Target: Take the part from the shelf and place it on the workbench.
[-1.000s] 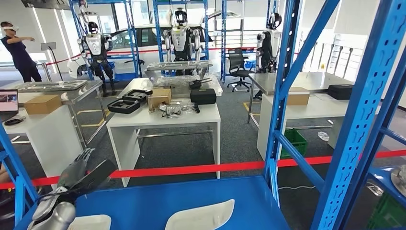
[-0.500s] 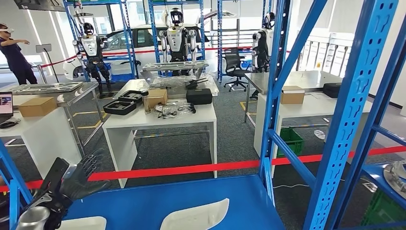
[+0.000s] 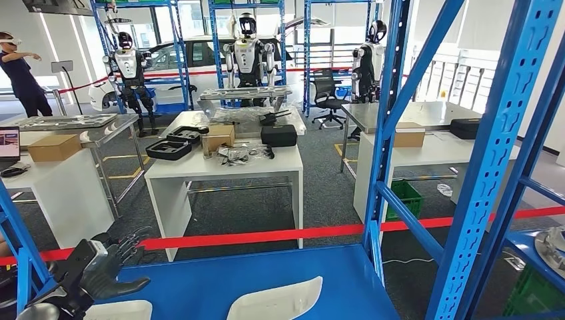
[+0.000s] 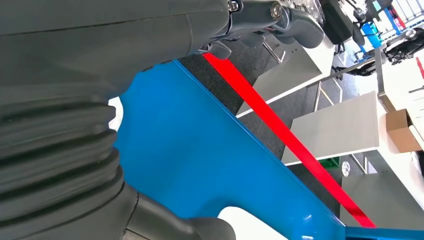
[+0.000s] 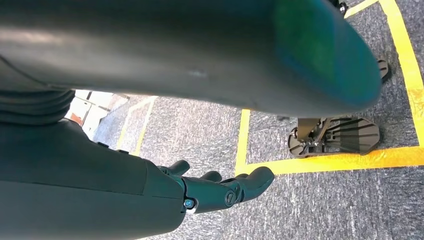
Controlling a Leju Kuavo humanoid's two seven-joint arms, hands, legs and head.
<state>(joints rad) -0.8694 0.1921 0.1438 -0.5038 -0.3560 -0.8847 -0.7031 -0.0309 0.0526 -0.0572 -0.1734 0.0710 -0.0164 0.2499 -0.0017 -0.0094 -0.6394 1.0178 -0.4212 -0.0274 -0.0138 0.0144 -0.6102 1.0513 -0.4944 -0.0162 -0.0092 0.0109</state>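
Observation:
Two white curved parts lie on the blue shelf board (image 3: pixel 200 283) just below me: one near the middle (image 3: pixel 274 300), one at the left (image 3: pixel 123 311). My left hand (image 3: pixel 100 270) hovers over the shelf's left end, just above the left part, with its fingers spread and nothing in them. In the left wrist view the hand (image 4: pixel 75 115) covers much of the picture, with the blue board (image 4: pixel 200 165) and a white part's edge (image 4: pixel 245 222) beyond it. My right hand (image 5: pixel 220 189) hangs over grey carpet, its fingers loosely curved and holding nothing.
Blue shelf uprights (image 3: pixel 493 153) and diagonal braces stand at the right. A red tape (image 3: pixel 266 235) runs across behind the shelf. Beyond it are white tables (image 3: pixel 226 170) with cases and boxes. Other robots stand at the back, and a person (image 3: pixel 20 70) at the far left.
My left hand has dropped lower and turned, from raised at the shelf's left end to close above the left white part. The view has shifted slightly.

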